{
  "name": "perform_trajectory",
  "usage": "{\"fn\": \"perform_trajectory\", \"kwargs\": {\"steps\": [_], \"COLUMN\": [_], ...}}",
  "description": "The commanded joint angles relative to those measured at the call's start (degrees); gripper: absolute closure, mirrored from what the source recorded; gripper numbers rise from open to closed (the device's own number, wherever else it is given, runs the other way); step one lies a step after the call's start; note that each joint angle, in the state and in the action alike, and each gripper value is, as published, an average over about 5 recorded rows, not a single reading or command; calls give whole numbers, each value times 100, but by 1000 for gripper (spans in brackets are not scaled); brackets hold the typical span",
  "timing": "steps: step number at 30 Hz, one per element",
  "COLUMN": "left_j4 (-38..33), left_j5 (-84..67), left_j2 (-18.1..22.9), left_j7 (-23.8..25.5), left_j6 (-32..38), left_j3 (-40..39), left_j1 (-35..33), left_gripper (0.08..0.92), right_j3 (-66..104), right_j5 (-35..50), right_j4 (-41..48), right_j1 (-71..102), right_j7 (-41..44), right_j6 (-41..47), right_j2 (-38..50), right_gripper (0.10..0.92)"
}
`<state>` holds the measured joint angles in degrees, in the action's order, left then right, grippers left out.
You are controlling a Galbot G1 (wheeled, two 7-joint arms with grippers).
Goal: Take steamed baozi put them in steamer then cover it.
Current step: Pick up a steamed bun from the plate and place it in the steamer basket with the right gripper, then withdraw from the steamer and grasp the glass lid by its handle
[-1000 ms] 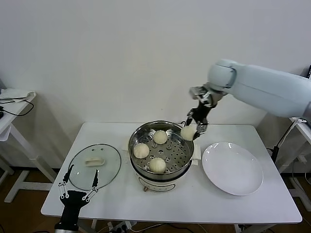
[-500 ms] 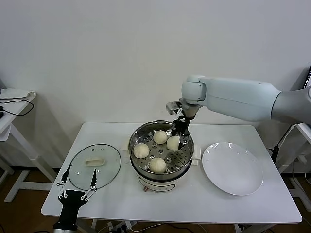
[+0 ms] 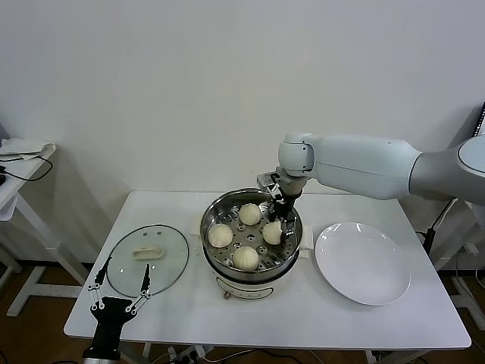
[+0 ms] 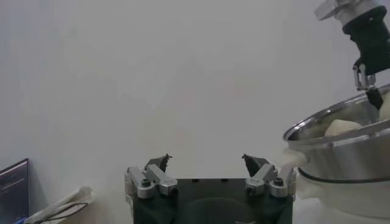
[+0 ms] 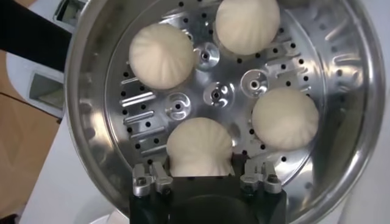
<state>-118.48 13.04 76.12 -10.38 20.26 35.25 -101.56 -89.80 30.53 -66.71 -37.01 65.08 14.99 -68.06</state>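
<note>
Our right jaws are closed around the fourth small round cream-white dough bun (image 5: 199,146), holding it low inside the wide shiny stainless-steel steamer pot (image 3: 211,220), at or just above its perforated tray floor. The right gripper (image 3: 277,227) reaches down into the pot on the side nearest the flat round white plate (image 3: 362,262). Whether the bun already rests on the tray we cannot tell, since the gripper body hides its underside in the right wrist view.

The other three buns (image 3: 220,235) sit apart from one another on the tray, one toward the back, one toward our left, one toward the front. With the held bun, all four are inside the pot, and the white plate shows no bun on it.

We judge the loading step nearly done: what is left is to let go of this last bun, lift clear, and then cover the pot. The round clear glass lid (image 3: 148,259) with its white handle lies flat on the white table (image 3: 341,318), beside the pot on our left, so the covering has not begun.

Our left gripper (image 3: 121,294) waits at the near edge of the table, just in front of the lid, its jaws spread wide and empty.

We can read no brand, label or writing on the pot, the lid, the plate or the arms.
</note>
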Motion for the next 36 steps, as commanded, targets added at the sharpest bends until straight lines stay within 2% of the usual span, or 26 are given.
{"fn": "perform_trajectory", "kwargs": {"steps": [1,9,18,21,25,30,33,36], "left_j4": [3,-5,-65,-79,-78,-48,59,196], "left_j5": [8,14,50,86,186,347,545,786], "left_j2": [1,4,8,-5,-37,-104,-153,-223], "left_j7": [-22,-29,-26,-24,-24,-29,-57,-86], "left_j6": [-8,-10,-21,-36,-61,-96,-123,-230], "left_j3": [17,45,74,80,76,77,105,133], "left_j1": [9,16,25,53,139,319,470,607], "left_gripper": [177,177,177,177,177,177,177,177], "right_j3": [-13,73,577,1030,1623,2129,3085,4654], "right_j5": [-65,-157,-241,-185,254,664,686,681], "right_j4": [19,-72,-609,-849,-1254,-1759,-1952,-2150], "right_j1": [89,80,-146,-147,-11,565,1611,3244], "right_j7": [-106,-108,-66,-364,-2099,-5226,-6841,-7884], "right_j6": [25,-8,-161,-430,-1117,-1915,-2229,-2449], "right_j2": [-63,-20,590,1026,1783,2721,3146,3474], "right_gripper": [330,210,203,203,203,203,203,203]}}
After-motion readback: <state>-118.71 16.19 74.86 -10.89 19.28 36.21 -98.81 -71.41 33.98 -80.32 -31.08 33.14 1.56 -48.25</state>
